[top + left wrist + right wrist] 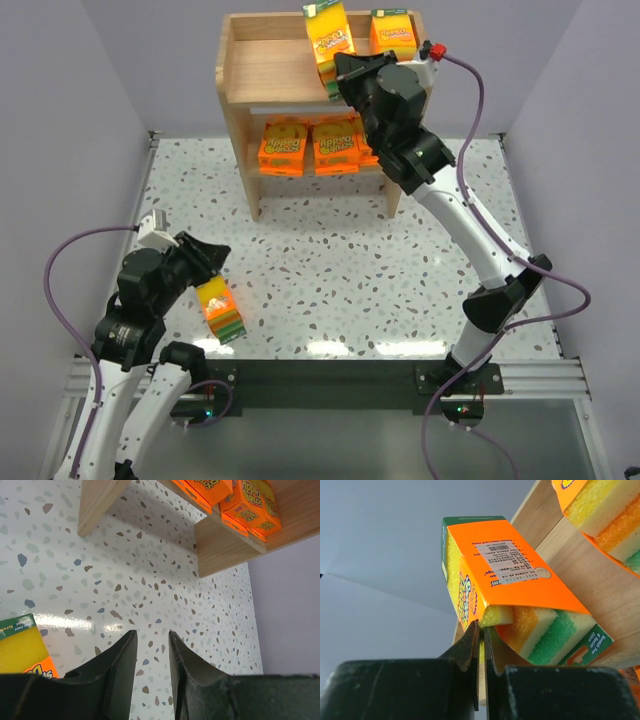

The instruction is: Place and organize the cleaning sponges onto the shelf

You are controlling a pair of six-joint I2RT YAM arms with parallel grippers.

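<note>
While your right claw point(481, 632) pinches a sponge pack point(512, 587) at the shelf point(262, 72) top, seat it upright, then release. Left claw point(151, 636): half-open, empty, beside the last pack point(220, 308) on the surface point(330, 265).

The right arm point(430, 160) covers the right end of the lower tier of the shelf point(270, 70) and the bottom of the held sponge pack point(328, 38). In the left wrist view the left edge cuts a yellow-and-green sponge pack point(19, 647), and the top edge cuts the flat orange packs point(250, 502). In the right wrist view a second pack point(607, 515) is cut by the corner. The print on the sticker point(507, 562) is too small to read.
</note>
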